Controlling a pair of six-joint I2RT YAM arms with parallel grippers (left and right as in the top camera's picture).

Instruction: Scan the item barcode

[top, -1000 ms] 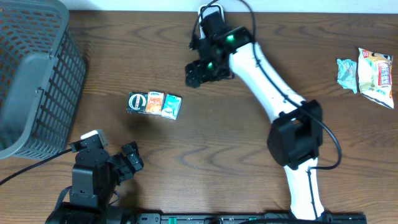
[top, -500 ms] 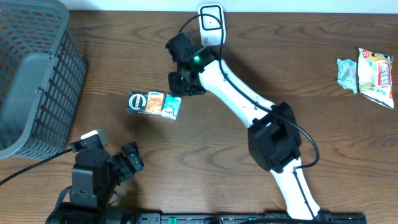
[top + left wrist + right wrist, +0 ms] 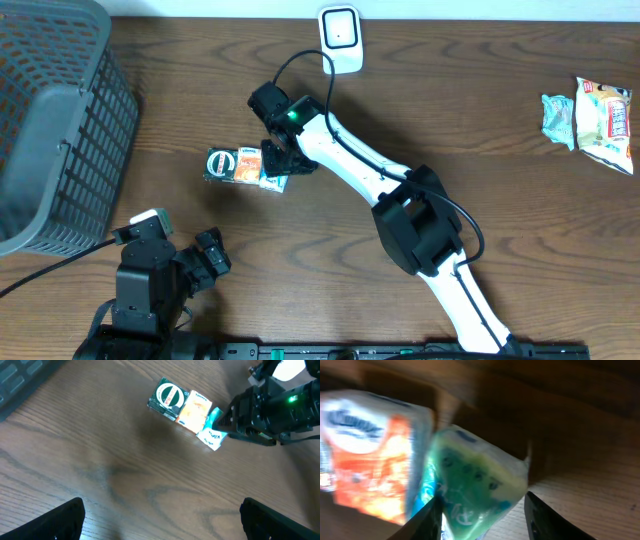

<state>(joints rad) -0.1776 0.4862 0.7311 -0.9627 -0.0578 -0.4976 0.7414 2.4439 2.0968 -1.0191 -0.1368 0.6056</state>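
Strip of three film-wrapped tissue packs, green, orange and teal, lies flat, long axis pointing straight away from the right gripper. Teal end sits between its half-closed fingers; actual clamping can't be told.

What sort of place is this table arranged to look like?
Probably a mock shop checkout: a white barcode scanner at the far edge, a grey shopping basket at one side, and packaged goods, tissue packs and snack bags.

The orange tissue pack shows a blurred logo, seemingly Kleenex. Lettering on the green tissue pack is unreadable.
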